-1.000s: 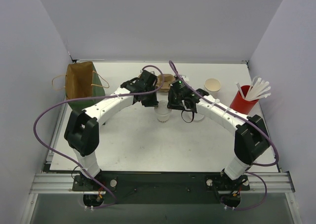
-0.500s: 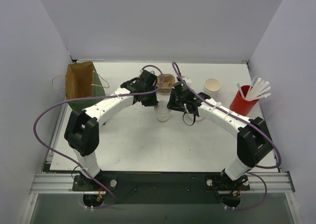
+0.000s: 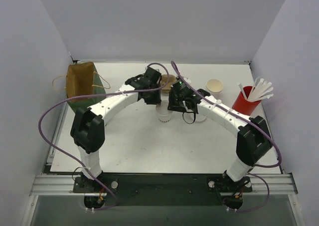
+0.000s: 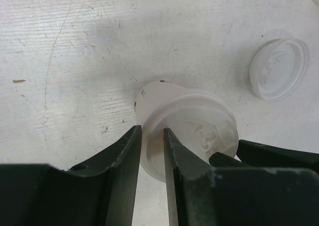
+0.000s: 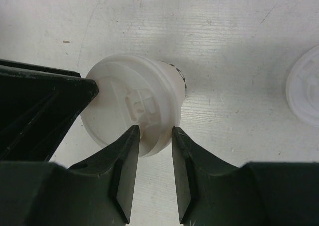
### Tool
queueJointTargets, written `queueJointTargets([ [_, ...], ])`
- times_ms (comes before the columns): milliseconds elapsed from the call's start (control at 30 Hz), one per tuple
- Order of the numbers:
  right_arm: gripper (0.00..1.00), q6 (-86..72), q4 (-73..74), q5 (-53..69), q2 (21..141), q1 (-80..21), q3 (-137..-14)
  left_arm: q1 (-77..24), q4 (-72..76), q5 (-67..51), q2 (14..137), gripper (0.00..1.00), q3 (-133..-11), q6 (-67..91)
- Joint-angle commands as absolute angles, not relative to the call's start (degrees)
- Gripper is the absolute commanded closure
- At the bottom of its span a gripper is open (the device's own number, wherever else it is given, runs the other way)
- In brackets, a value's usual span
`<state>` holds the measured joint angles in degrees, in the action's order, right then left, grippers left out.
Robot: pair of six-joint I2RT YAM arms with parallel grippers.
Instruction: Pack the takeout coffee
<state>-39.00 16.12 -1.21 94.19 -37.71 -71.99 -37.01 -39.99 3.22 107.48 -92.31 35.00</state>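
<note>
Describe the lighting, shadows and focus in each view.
Top view: even, soft light, no glare, only faint shadows under the arms on the table. Left wrist view: the near fingers are dark and slightly soft; the cup is bright, its lid detail nearly washed out. Right wrist view: fingers equally dark; the cup throws a soft shadow to the right.

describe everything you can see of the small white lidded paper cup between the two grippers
The small white paper takeout cup stands upright on the white table, mid-table between the arms. Its tapered wall is plain apart from some small dark print. A flat round white plastic lid with a moulded sip tab sits on it. The left gripper and right gripper meet its rim from opposite sides, jaws slightly apart; whether they touch it is unclear.
</note>
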Motion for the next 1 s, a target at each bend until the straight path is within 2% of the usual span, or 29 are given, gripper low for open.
queueJointTargets([
  [0,0.71,-38.6,21.6,-2.9,95.3,-38.4,-75.1,-37.0,-43.2,3.2,109.2,0.64,-95.6,32.8],
  [433,0.68,-36.0,25.0,-4.4,95.4,-37.4,-80.0,-35.9,-45.8,2.4,108.3,0.6,-99.8,31.3],
  [800,0.76,-34.6,25.5,-3.2,99.0,-37.3,-82.2,-36.0,-40.3,-1.8,103.4,0.63,-89.8,37.1],
  [967,0.77,-34.6,25.7,-3.2,99.5,-37.3,-82.0,-36.0,-39.5,-2.1,103.2,0.64,-89.5,37.4],
])
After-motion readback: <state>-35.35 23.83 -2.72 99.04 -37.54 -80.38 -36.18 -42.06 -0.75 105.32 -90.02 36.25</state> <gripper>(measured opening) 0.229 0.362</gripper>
